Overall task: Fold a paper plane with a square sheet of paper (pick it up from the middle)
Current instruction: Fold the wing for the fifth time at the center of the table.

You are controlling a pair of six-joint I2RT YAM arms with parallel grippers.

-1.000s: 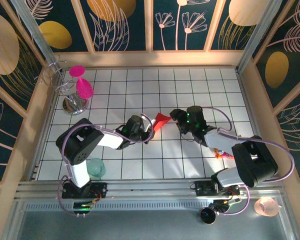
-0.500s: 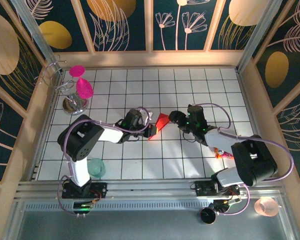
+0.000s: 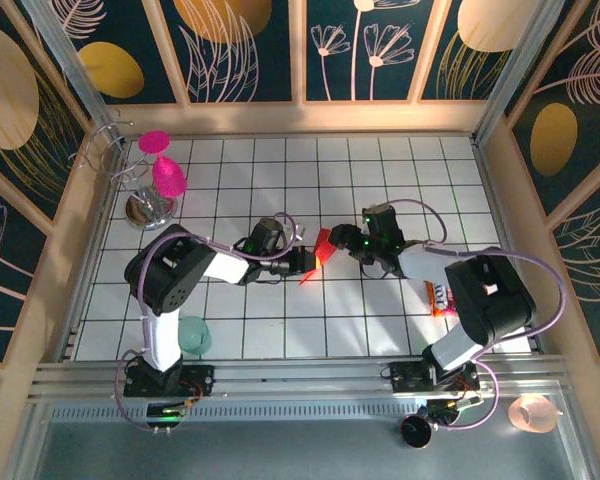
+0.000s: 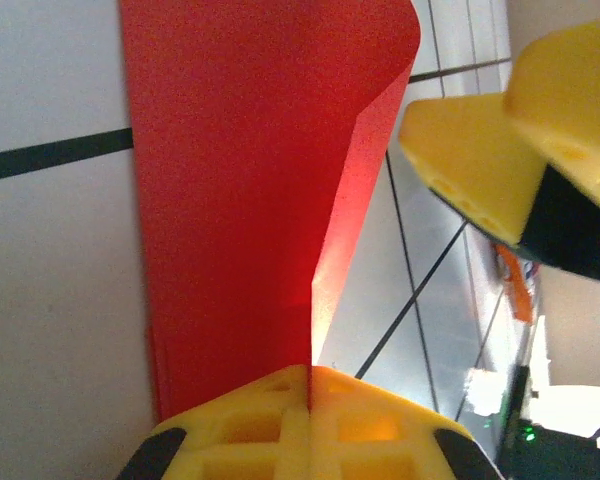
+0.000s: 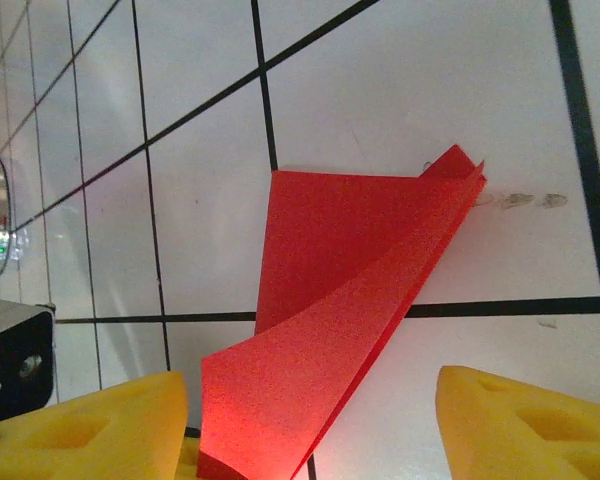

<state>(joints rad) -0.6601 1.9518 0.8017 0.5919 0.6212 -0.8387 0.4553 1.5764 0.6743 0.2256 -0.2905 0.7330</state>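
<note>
Near the middle of the tiled table (image 3: pixel 400 170), the left gripper (image 3: pixel 305 263) was clamped on the bright red paper (image 3: pixel 322 250) (matte, folded into a tapering, creased wedge), while the right gripper (image 3: pixel 340 240) stood open just right of it.

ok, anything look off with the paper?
The red paper, pinched in the shut left gripper, is not creased flat: one flap bows away from the other. The right gripper stands open either side of it.
</note>
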